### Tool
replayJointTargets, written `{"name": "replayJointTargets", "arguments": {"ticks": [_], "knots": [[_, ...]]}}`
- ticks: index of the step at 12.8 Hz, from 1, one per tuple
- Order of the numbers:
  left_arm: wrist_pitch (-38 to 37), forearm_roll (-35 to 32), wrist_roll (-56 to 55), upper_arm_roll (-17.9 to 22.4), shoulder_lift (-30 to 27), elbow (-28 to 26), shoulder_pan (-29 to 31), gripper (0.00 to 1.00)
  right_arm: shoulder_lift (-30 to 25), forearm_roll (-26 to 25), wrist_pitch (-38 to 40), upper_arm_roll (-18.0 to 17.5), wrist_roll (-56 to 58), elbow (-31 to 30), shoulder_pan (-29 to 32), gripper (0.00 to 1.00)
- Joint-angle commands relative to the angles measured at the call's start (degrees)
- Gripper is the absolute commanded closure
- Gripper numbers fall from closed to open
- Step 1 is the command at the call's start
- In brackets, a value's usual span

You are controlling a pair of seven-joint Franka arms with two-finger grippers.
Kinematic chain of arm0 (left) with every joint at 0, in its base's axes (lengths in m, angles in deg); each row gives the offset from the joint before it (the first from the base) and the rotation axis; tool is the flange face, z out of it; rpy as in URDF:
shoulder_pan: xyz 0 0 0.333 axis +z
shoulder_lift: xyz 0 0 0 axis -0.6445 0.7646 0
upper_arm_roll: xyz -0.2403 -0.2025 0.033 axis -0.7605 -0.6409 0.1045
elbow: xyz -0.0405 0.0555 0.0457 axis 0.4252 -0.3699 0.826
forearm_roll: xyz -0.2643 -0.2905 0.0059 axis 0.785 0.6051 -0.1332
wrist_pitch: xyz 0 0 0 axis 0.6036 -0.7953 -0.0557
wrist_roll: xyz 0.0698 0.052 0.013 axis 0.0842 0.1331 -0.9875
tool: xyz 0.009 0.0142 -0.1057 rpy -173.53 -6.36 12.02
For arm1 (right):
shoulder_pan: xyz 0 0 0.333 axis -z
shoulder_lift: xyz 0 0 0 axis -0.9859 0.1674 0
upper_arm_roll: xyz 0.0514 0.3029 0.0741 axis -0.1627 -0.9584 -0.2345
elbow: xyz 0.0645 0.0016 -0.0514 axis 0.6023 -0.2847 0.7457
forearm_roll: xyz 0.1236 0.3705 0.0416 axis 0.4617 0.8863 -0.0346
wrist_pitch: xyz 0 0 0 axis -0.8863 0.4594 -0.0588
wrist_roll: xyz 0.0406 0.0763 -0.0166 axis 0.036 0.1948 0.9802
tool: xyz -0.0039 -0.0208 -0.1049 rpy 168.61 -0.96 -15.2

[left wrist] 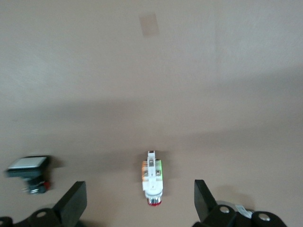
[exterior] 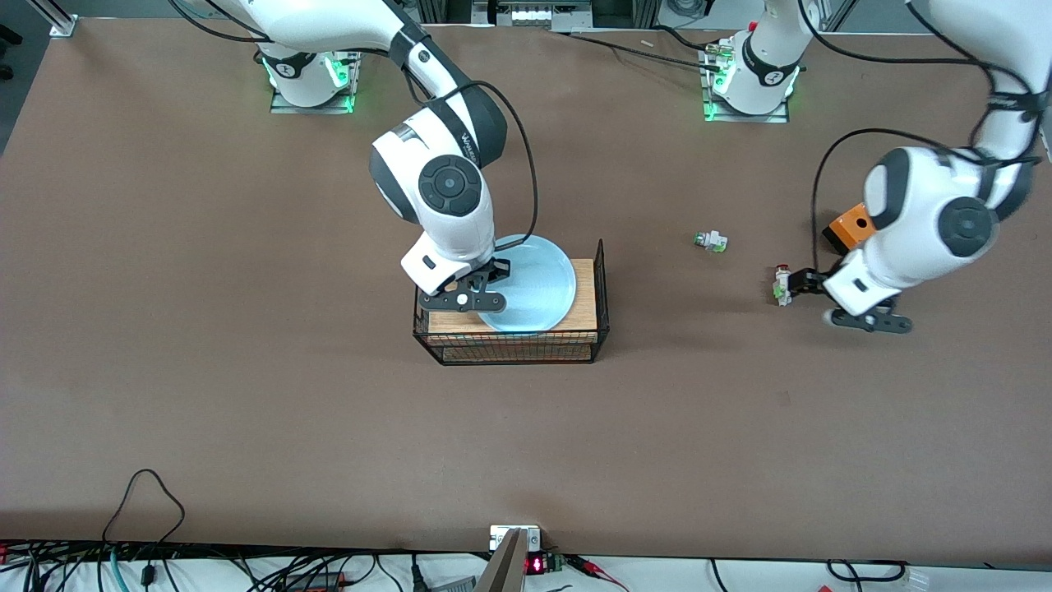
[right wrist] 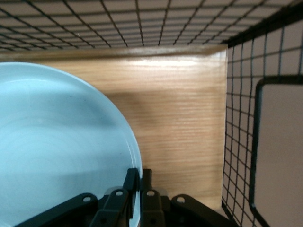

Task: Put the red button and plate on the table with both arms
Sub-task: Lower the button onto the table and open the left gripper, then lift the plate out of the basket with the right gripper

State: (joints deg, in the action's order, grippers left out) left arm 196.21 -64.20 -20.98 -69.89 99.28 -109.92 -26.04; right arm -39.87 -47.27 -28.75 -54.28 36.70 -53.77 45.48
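Right gripper [exterior: 464, 296] fingers are pinching the pale blue plate [exterior: 534, 284] rim on the wooden board [exterior: 582, 306] atop the wire basket [exterior: 604, 329]. Left gripper [left wrist: 142, 205] fingers are standing apart, red button [left wrist: 152, 178] lying on the worktop [exterior: 246, 395] between them. Risk: thin rim grip slipping, plate tilting or snagging the basket wall while lifting.

The plate [exterior: 534, 284] lies on the board [exterior: 582, 300] atop the basket [exterior: 604, 325], mid-counter [exterior: 246, 370]. The button [exterior: 781, 284] lies toward the left arm's end, a similar part [exterior: 712, 241] between it and the basket.
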Motion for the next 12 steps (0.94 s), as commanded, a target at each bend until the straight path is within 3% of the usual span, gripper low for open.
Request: {"name": "replayJointTargets", "arguments": {"ticks": [1, 4, 8, 12], "knots": [[-9.65, 0.65, 0.79, 0.19, 1.16, 10.74, -0.63, 0.0, -0.62, 1.5, 2.93, 0.05, -0.43, -0.17, 0.26, 1.0], [-12.22, 0.65, 0.71, 0.11, 1.25, 17.35, -0.72, 0.0, -2.28, 2.11, 5.65, -0.21, -0.52, 0.0, 0.08, 1.0], [-20.82, 0.74, 0.62, -0.24, 1.07, 24.65, -0.81, 0.0, -5.18, 10.72, 7.59, 0.23, -1.66, 0.09, 0.87, 1.0], [-29.79, 0.66, -1.21, -1.56, -0.07, 29.23, -0.72, 0.0, -7.21, 10.9, 9.61, 0.05, -1.75, 0.0, 0.7, 1.0]]}}
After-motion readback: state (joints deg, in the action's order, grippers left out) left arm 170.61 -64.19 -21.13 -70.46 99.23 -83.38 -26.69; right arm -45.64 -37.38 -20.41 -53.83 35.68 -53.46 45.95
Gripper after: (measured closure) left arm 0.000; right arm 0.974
